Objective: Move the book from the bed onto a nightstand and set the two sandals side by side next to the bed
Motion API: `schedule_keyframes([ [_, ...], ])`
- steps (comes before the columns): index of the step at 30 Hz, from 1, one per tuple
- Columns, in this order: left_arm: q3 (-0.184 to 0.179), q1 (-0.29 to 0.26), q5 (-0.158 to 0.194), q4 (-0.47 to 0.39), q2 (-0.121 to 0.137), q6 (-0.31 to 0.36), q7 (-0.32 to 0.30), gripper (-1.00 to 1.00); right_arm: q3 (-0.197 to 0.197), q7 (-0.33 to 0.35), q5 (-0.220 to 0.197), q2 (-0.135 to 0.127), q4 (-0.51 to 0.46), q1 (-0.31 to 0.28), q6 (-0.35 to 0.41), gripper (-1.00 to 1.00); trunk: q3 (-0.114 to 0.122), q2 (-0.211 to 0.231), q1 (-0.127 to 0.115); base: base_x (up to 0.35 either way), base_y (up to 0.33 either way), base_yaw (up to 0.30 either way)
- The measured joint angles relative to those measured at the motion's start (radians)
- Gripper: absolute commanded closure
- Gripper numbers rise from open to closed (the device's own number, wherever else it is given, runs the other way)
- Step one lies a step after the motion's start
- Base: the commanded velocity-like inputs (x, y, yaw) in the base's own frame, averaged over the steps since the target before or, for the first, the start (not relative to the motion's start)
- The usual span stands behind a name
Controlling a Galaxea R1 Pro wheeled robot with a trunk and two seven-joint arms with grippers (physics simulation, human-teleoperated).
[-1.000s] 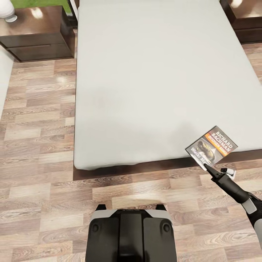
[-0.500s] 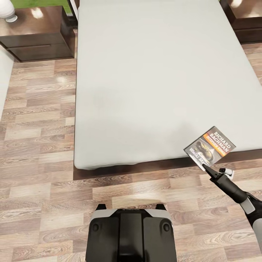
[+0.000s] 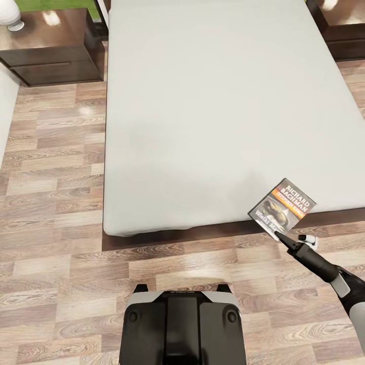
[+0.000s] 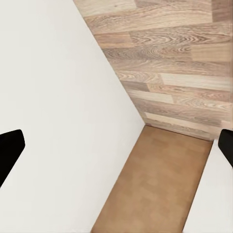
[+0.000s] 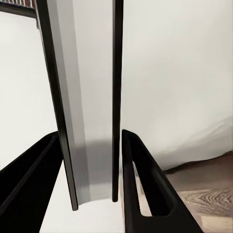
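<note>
The book (image 3: 282, 205), dark with an orange band and white lettering, is lifted and tilted over the near right corner of the pale-grey bed (image 3: 213, 101). My right gripper (image 3: 280, 234) is shut on the book's lower edge. In the right wrist view the thin book (image 5: 92, 97) stands edge-on between the two black fingers (image 5: 141, 184). My left gripper (image 4: 116, 145) is open, with a white surface and wood floor beneath it. One nightstand (image 3: 48, 45) stands at the bed's far left, the other nightstand (image 3: 344, 25) at its far right. The sandals are out of view.
A white vase (image 3: 9, 17) sits on the left nightstand. Wood-plank floor (image 3: 56, 167) runs along the bed's left side and its foot. My black base (image 3: 182, 324) is just short of the bed's dark frame (image 3: 203, 232).
My right gripper has carried the book a little to the left along the foot of the bed. The bed and nightstands stay put.
</note>
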Motion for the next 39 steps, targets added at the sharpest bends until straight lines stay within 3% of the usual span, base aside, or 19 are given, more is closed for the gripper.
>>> schedule_keyframes([
  [9, 0.000, 0.000, 0.000, 0.000, -0.001, -0.001, -0.012, -1.00, 0.050, 0.000, 0.000, 0.007, -0.001, -0.002, 0.005, 1.00, 0.000, 0.000, 0.000, 0.000, 0.000, 0.000],
  [14, 0.000, 0.000, 0.000, -0.001, -0.002, -0.002, -0.014, -1.00, 0.099, 0.000, 0.001, 0.010, -0.014, -0.003, 0.060, 1.00, 0.000, 0.000, 0.000, 0.000, 0.000, 0.000],
  [20, 0.000, 0.000, 0.000, -0.001, -0.002, -0.002, -0.014, -1.00, 0.127, 0.000, 0.001, 0.012, -0.045, -0.003, 0.112, 1.00, 0.000, 0.000, 0.000, 0.000, 0.000, 0.000],
  [39, 0.000, 0.000, -0.001, -0.002, -0.006, -0.004, -0.004, -1.00, 0.144, 0.001, 0.003, 0.045, -0.104, -0.004, 0.249, 1.00, 0.000, 0.000, 0.000, 0.000, 0.000, 0.000],
])
